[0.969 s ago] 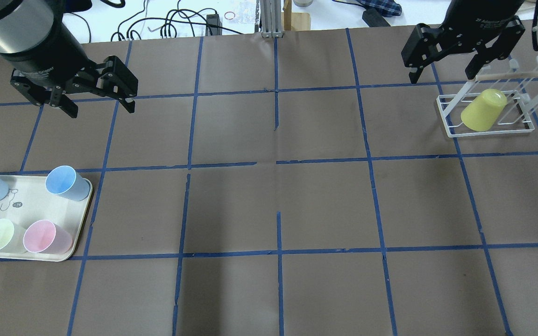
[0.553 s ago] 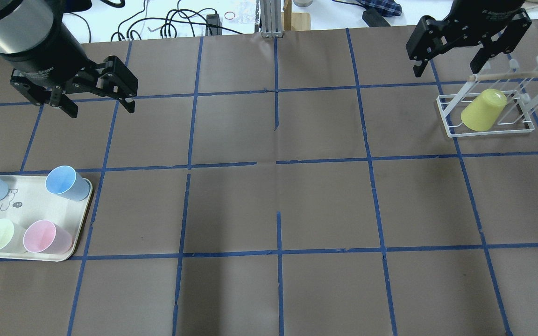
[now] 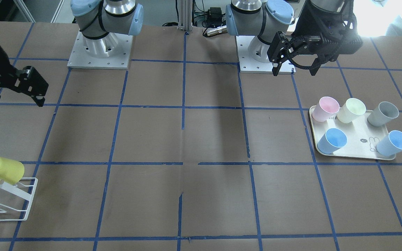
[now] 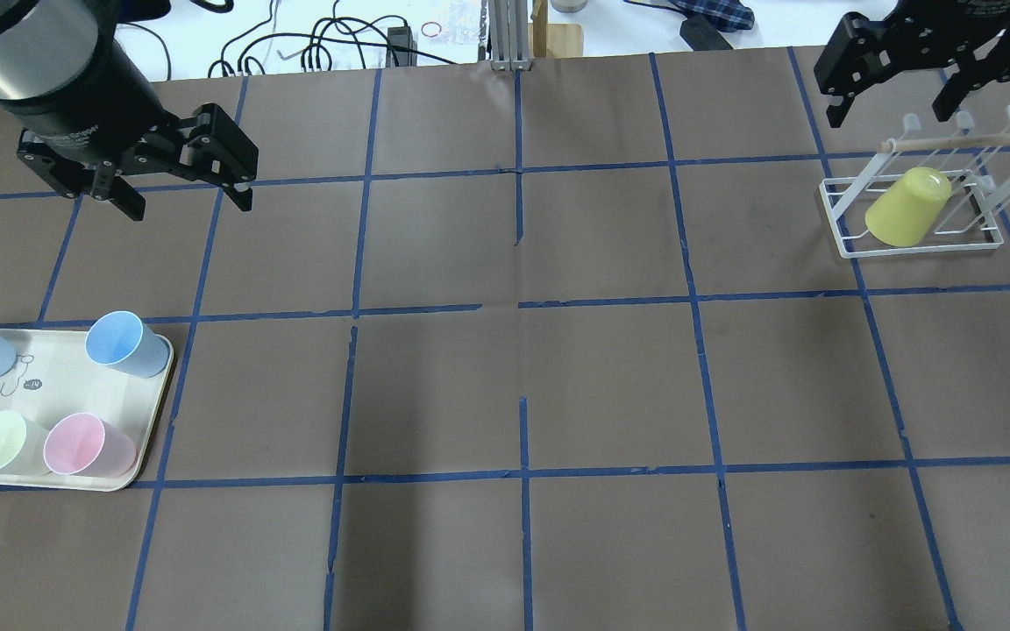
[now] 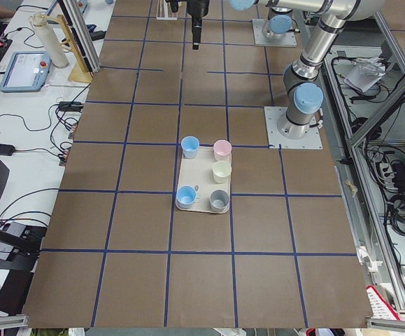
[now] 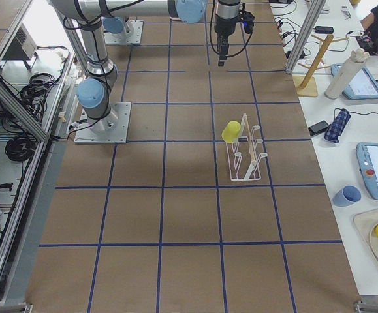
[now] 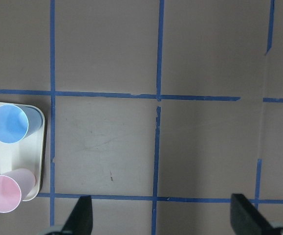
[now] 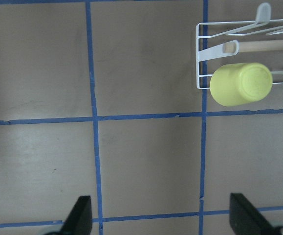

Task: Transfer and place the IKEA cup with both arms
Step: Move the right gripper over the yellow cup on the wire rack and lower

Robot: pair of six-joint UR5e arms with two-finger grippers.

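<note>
A: Cup?
B: IKEA cup [image 4: 906, 207], smooth yellow tapered plastic, sits inverted and tilted on a thin white wire rack [image 4: 847, 241], robot's right side.
A: Fingers?
B: left gripper [image 4: 191, 203] and right gripper [image 4: 889, 114] both spread wide, holding nothing. Right one hovers near the rack. Rounded tray [image 4: 159, 412] well apart.

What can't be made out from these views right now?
IKEA cup: its mouth, hidden by its own wall in every view.
Rack: front-facing view, cut by left edge.
Right end effector: front-facing view, mostly cut by left edge.
Grey cup: overhead view, cut by left edge.
Left end effector: wrist view, only fingertips show at bottom edge.
</note>
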